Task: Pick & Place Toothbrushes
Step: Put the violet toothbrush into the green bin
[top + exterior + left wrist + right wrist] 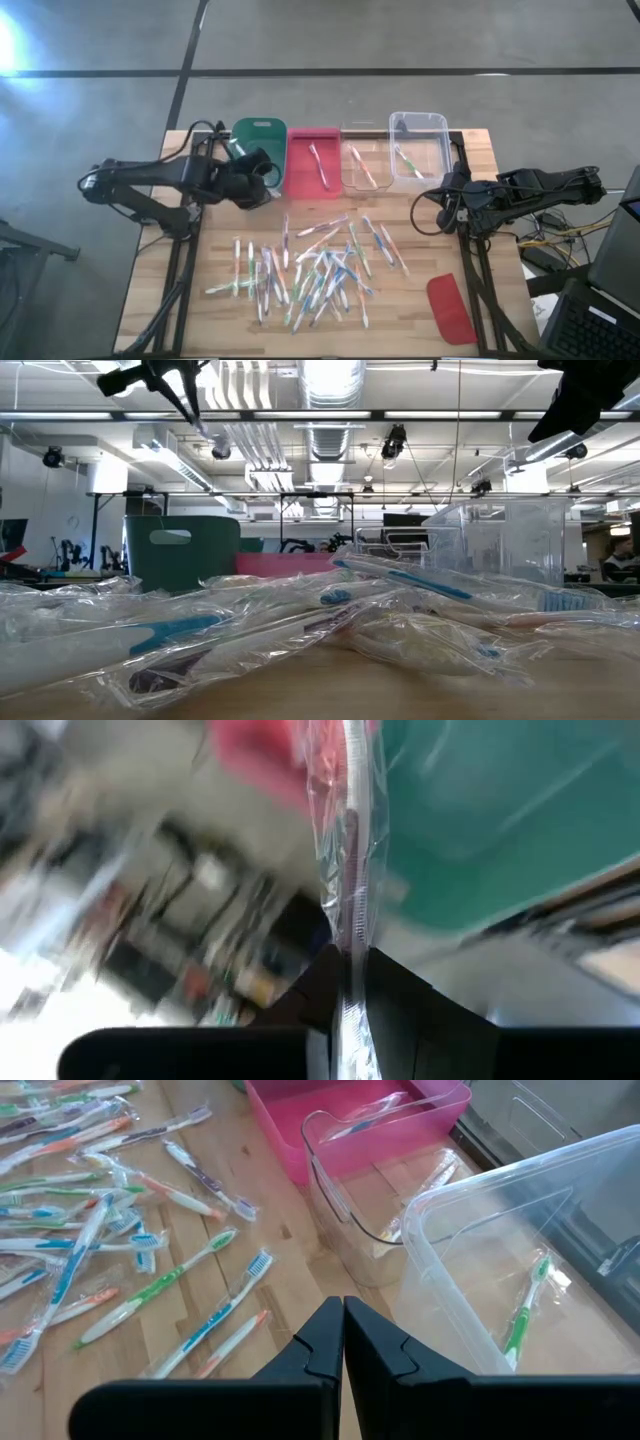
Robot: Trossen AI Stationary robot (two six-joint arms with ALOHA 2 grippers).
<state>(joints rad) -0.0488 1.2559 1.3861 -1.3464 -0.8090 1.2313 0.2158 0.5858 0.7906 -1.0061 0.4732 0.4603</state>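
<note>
Beside green bin, left gripper pinches crinkly plastic-wrapped toothbrush; right gripper closed, empty.

the pale, striped wooden surface carries a heap of clear-wrapped plastic toothbrushes with white handles and green, blue, orange and pink accents. beyond the heap from the near edge stand a dark green plastic bin, beside it a pink-red plastic bin holding a pale brush, then two clear plastic bins, the far one holding a green-and-white brush. a flat red oblong lid lies right of the heap. both arms are black. the left gripper has black jaws on a clear-wrapped toothbrush with a dark reddish stripe; the right gripper is black too.
</note>
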